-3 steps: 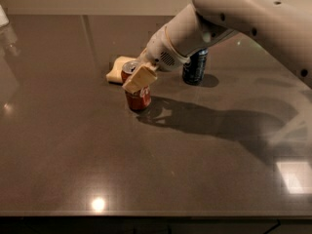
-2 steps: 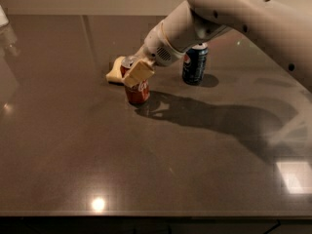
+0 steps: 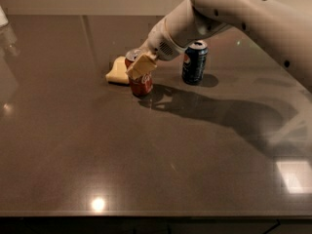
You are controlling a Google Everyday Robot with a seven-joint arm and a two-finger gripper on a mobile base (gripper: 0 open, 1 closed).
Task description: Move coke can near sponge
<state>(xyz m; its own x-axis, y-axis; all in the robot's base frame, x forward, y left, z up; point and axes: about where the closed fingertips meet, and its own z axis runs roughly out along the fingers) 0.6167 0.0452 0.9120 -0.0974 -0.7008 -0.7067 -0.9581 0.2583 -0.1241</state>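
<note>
The red coke can [image 3: 141, 86] stands upright on the dark table, its left side right next to the pale yellow sponge [image 3: 117, 71]. My gripper [image 3: 139, 66] comes down from the upper right and is opening around the can's upper part; a tan finger pad [image 3: 142, 65] covers the front of the can, and the silver top shows just behind it. The sponge lies flat, partly hidden behind the can.
A dark blue Pepsi can [image 3: 195, 62] stands upright to the right of the coke can, close under my arm. The table's front edge [image 3: 156, 213] runs along the bottom. A pale object [image 3: 2, 18] sits at the far left edge.
My gripper has carried the coke can away from the camera, toward the sponge. The Pepsi can, hidden partly by the arm before, now shows fully.
</note>
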